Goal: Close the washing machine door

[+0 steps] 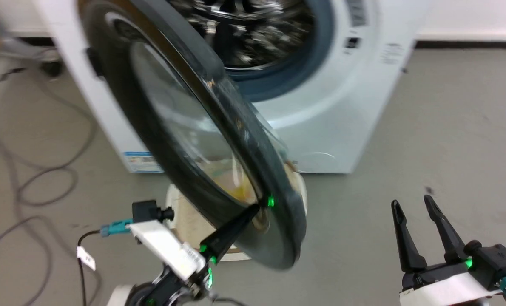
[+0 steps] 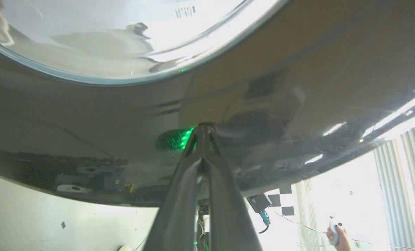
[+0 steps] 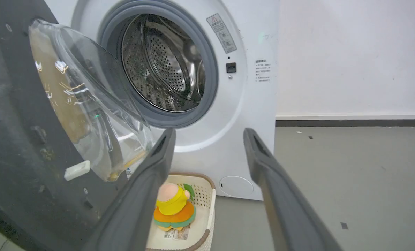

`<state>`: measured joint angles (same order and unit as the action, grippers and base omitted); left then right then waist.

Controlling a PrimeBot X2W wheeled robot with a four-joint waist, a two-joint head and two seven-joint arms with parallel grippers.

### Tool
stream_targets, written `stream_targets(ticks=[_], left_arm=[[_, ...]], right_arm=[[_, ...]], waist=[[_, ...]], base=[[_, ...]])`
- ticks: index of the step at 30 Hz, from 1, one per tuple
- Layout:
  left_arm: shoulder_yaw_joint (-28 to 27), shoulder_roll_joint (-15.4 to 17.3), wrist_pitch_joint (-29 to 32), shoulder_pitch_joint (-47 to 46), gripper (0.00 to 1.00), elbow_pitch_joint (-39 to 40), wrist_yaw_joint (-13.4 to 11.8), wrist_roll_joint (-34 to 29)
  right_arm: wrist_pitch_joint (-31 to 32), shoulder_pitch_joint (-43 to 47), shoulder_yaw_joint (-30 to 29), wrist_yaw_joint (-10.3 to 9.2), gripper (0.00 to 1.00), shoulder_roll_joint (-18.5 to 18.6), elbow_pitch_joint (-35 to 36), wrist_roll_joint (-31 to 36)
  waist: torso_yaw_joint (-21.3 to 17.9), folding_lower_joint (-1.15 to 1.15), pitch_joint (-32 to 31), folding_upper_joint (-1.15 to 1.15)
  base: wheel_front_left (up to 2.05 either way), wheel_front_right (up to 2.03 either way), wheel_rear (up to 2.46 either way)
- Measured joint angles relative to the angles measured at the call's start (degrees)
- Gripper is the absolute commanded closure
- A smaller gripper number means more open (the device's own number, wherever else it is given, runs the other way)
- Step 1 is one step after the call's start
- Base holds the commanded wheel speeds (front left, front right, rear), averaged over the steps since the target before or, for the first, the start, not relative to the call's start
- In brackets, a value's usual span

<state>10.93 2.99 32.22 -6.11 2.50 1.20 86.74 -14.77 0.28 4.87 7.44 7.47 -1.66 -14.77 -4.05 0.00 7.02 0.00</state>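
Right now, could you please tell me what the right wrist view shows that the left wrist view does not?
Right wrist view: the steel drum, the grey gasket, a cream basket holding a plush toy, and the open right tool. Left wrist view: the shut left tool with its tips against the washing machine door on its glossy face, and a person's hand holding a white device. Both: the washing machine door, standing open.

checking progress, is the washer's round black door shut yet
Open: the round black glass-centred door stands swung away from the white washing machine, steel drum exposed.
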Motion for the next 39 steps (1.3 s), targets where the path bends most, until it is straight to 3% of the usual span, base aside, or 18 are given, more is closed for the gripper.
stream_targets(ticks=[13,22,29,34,39], left_arm=[[4.11,-0.10,-21.79,-14.79,1.00,-12.94,0.32,1.14],[3.96,-0.18,-33.94,-26.96,1.00,-24.69,-0.08,1.51],[5.53,-0.22,-37.33,-33.88,1.00,-33.46,1.04,0.82],[7.43,-0.26,-37.40,-34.03,1.00,-36.32,3.31,0.94],[12.26,0.80,-37.32,-31.15,1.00,-35.42,5.14,-3.60]], right_arm=[[0.00,-0.69,1.08,0.00,0.00,-1.91,-0.08,-0.45],[0.00,-1.22,2.30,0.00,0.00,-2.81,-0.36,-0.94],[0.00,-1.69,2.67,0.00,0.00,-3.45,-0.73,-0.94],[0.00,-1.68,2.23,0.00,0.00,-3.61,-0.73,-0.92],[0.00,-1.64,1.89,0.00,0.00,-3.44,-0.68,-0.85]], waist=[[-13.57,0.00,3.91,0.00],[-20.26,0.00,6.35,0.00],[-21.90,0.00,7.20,0.00],[-20.47,0.00,6.48,0.00],[-18.07,0.00,4.70,0.00]], base=[[0.00,0.00,0.00],[0.00,0.00,0.00],[0.00,0.00,0.00],[0.00,0.00,0.00],[0.00,0.00,0.00]])
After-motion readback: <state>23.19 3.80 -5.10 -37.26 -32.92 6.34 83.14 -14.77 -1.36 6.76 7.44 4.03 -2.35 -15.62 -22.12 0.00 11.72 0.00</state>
